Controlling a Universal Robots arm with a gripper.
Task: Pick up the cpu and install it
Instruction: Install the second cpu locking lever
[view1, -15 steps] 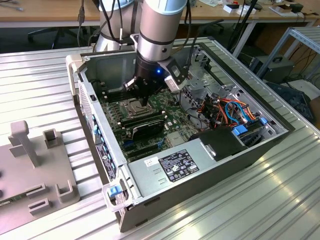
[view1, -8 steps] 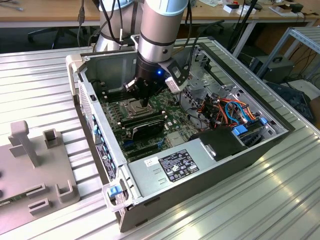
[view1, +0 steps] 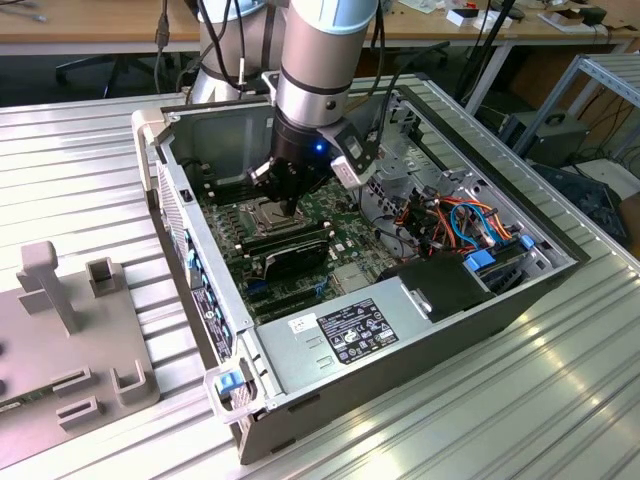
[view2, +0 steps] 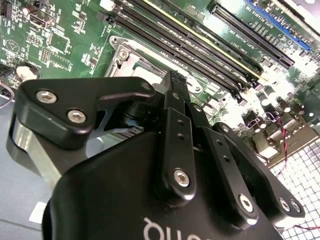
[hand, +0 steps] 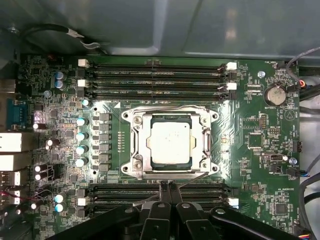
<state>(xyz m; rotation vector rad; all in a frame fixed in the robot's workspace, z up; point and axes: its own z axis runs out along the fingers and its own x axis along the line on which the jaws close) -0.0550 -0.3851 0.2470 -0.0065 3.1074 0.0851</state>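
Closed and empty, the gripper (hand: 169, 192) hangs just below centre in the first wrist view, its fingers pressed together. Above it, mid-frame, the cpu (hand: 170, 142) lies flat inside the socket frame (hand: 134, 150), apparently already seated, on the green motherboard (hand: 260, 150).

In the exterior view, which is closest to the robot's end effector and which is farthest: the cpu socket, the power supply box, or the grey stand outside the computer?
From the end effector:
1. cpu socket, right beneath it.
2. power supply box, at the case's near edge.
3. grey stand, outside the case, at the exterior view's left.
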